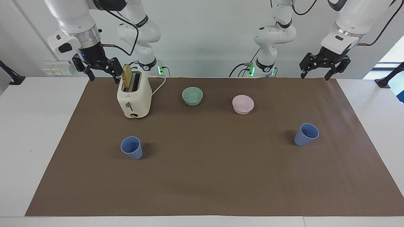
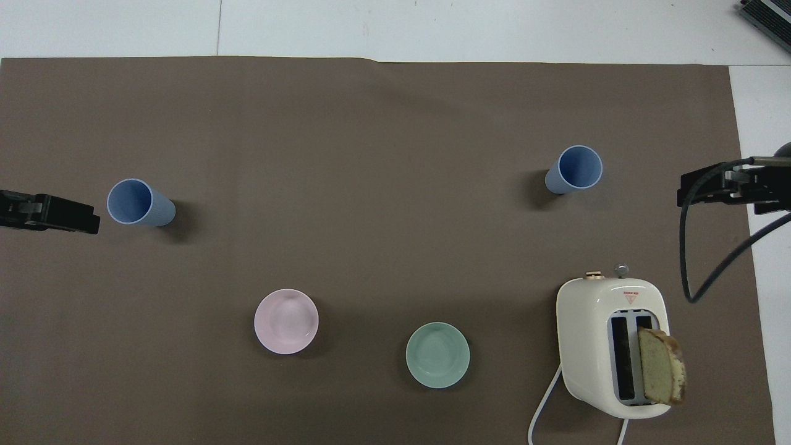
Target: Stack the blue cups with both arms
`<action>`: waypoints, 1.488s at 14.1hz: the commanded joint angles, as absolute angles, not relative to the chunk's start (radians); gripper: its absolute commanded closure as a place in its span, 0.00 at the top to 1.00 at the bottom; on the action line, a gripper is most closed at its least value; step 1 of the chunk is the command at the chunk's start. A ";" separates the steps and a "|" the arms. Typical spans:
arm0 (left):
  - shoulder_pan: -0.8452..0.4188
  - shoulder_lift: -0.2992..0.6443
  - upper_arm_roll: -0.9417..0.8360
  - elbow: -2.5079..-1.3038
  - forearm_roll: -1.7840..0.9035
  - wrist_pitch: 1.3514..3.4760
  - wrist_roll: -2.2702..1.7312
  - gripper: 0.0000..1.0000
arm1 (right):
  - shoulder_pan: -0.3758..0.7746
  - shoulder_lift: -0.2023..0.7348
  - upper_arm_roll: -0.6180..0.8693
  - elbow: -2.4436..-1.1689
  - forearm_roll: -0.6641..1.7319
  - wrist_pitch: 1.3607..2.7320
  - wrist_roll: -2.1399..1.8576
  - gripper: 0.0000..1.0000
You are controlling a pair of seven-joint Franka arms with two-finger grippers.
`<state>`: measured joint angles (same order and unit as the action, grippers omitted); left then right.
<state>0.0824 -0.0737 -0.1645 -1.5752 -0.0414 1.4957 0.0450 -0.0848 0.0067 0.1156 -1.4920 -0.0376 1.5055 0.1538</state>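
Two blue cups stand upright and far apart on the brown mat (image 1: 202, 183). One blue cup (image 1: 131, 147) (image 2: 575, 169) is toward the right arm's end, farther from the robots than the toaster. The other blue cup (image 1: 306, 134) (image 2: 140, 203) is toward the left arm's end. My right gripper (image 1: 104, 78) (image 2: 710, 185) hangs open and empty high in the air toward the right arm's end of the mat. Over the mat's side at the left arm's end hangs my left gripper (image 1: 315, 76) (image 2: 55, 213), also open and empty. Neither gripper touches a cup.
A cream toaster (image 1: 134, 97) (image 2: 612, 346) with a bread slice (image 1: 127, 77) sticking out stands toward the right arm's end, its cord trailing toward the robots. A mint-green bowl (image 1: 192, 96) (image 2: 437, 355) and a pale pink bowl (image 1: 243, 104) (image 2: 286, 321) sit nearer to the robots than the cups.
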 commanded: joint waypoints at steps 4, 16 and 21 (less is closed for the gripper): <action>0.071 -0.106 -0.153 -1.611 -0.055 1.503 0.057 1.00 | -0.091 0.020 0.120 -1.466 -0.018 1.502 0.120 1.00; 0.075 -0.106 -0.153 -1.614 -0.057 1.503 0.058 1.00 | -0.095 0.011 0.115 -1.477 -0.020 1.488 0.123 1.00; 0.086 -0.110 -0.152 -1.641 -0.057 1.522 0.060 1.00 | -0.095 0.011 0.117 -1.477 -0.020 1.493 0.121 1.00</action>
